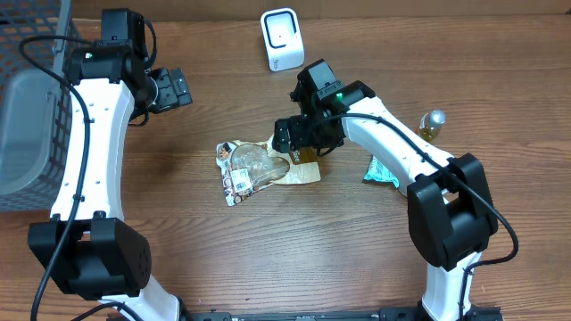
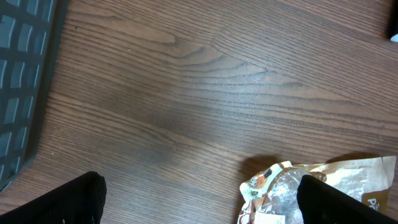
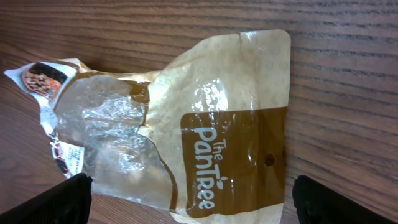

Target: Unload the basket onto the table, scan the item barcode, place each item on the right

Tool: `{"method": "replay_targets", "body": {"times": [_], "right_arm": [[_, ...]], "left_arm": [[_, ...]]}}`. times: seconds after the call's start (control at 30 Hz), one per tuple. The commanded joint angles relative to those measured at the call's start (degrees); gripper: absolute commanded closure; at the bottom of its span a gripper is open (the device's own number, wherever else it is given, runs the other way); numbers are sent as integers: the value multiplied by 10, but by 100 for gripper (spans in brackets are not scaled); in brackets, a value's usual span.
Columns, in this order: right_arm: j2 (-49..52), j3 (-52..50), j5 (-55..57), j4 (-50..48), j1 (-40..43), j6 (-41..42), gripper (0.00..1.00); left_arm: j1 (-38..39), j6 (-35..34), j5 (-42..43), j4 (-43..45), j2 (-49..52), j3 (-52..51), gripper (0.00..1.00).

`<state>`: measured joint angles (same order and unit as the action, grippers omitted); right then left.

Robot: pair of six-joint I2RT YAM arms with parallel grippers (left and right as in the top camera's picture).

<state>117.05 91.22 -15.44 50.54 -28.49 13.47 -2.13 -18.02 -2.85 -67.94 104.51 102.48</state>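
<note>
The item is a tan and brown "The PanTree" pouch (image 1: 259,168) with a clear window, lying flat in the middle of the table. A small white label (image 3: 69,157) sits at its crumpled end. The white scanner (image 1: 282,39) stands upright at the back. My right gripper (image 1: 299,141) hovers open just over the pouch's brown end. In the right wrist view the pouch (image 3: 205,124) fills the space between the spread fingers (image 3: 348,202). My left gripper (image 1: 174,89) hangs open above bare wood, left of and behind the pouch. In its wrist view the pouch's edge (image 2: 280,186) shows by one finger (image 2: 342,202).
A grey basket (image 1: 27,116) takes up the left edge of the table. A teal packet (image 1: 384,171) and a small bottle (image 1: 433,125) lie to the right, beside the right arm.
</note>
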Motion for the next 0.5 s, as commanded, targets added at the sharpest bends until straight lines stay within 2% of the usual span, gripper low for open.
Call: {"method": "replay_targets", "body": {"times": [0.0,0.2,0.23,0.27,0.33,0.37,0.4,0.43,0.47], "right_arm": [[-21,-6,8,-3,0,0,0],[-21,-9,-8,-3,3,0,0],[-21,-9,-9,-3,3,0,0],[-21,-9,-9,-3,3,0,0],[-21,-9,-12,-3,4,0,0],[-21,-9,-16,-3,5,2,0],[-21,-9,-21,-3,6,2,0],[-21,-9,-25,-3,7,2,0],[-21,-9,-27,-3,9,2,0]], "left_arm": [[2,0,-1,12,2,0,0],[2,-20,11,74,2,-1,0],[3,-24,30,85,2,-1,14],[4,-24,50,86,2,-1,40],[7,-24,96,81,2,-1,67],[8,-24,109,80,3,-1,56],[10,-23,114,77,3,-1,6],[11,-23,120,60,4,-1,6],[14,-21,124,40,4,-1,23]]}}
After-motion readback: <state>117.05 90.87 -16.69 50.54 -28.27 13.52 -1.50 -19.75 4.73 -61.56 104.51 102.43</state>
